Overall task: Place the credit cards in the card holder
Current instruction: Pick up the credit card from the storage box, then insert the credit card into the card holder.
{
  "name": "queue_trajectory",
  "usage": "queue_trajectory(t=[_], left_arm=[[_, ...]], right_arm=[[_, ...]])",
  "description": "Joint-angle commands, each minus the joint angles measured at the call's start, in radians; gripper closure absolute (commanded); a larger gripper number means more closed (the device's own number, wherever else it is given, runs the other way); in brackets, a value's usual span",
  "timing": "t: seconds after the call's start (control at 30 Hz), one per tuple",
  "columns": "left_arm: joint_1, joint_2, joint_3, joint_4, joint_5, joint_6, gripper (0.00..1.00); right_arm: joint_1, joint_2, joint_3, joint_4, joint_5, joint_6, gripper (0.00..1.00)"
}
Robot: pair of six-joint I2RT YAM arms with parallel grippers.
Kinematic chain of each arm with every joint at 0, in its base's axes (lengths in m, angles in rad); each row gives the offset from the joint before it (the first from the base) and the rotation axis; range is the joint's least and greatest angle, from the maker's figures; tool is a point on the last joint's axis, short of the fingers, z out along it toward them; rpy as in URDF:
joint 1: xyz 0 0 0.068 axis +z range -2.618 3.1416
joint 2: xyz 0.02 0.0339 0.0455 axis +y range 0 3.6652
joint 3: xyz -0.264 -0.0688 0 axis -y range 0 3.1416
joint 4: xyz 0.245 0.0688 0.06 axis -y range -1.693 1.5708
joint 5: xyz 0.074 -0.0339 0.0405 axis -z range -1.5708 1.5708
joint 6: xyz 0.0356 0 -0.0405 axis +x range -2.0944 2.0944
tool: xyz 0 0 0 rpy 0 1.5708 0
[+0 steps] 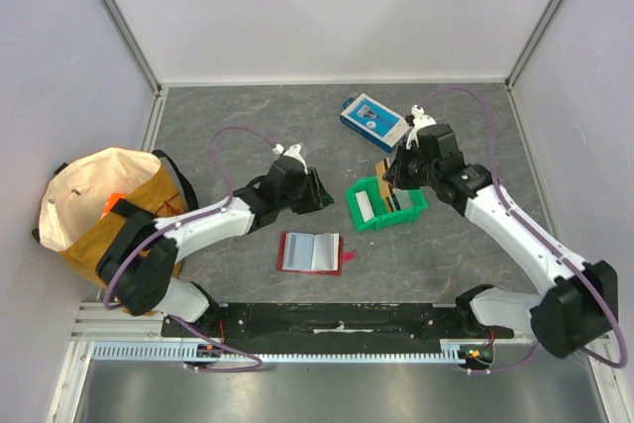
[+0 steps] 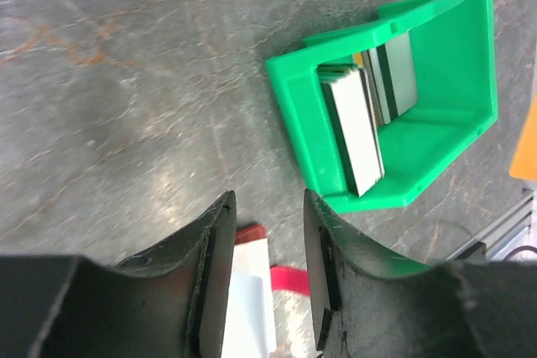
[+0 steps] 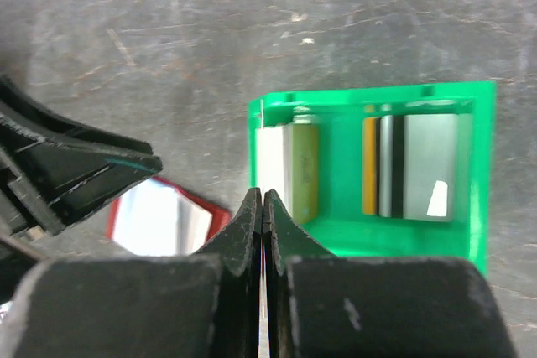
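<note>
Left end effector open, empty, by red card holder. Right end effector clamps tan credit card by green bin, holder's two o'clock.

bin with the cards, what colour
The bin is bright green, clearest in the left wrist view.

No text, number or brand can be read in any view; the blue-and-white box has a white panel with a small dark mark, too small to tell whether it is letters or a sign; the credit cards standing in the green bin show only pale faces and dark stripes; the open card holder shows no legible print.
</note>
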Motion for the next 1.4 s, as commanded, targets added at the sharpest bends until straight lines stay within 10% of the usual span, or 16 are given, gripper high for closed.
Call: queue_trajectory(t=[0.0, 0.4, 1.03, 1.37], left_arm=[[0.005, -0.163, -0.08, -0.135, -0.138, 0.074, 0.54], [0.071, -0.491, -0.384, -0.257, -0.151, 0.011, 0.44], [0.105, -0.522, -0.536, -0.143, 0.016, -0.004, 0.42], [0.106, -0.494, -0.57, -0.097, 0.059, -0.015, 0.77]], right_arm=[[0.112, -0.099, -0.074, 0.096, 0.063, 0.141, 1.0], [0.572, 0.098, -0.131, 0.36, 0.281, 0.471, 1.0], [0.605, 0.324, -0.284, 0.395, 0.296, 0.505, 1.0], [0.603, 0.263, -0.309, 0.531, 0.276, 0.558, 1.0]])
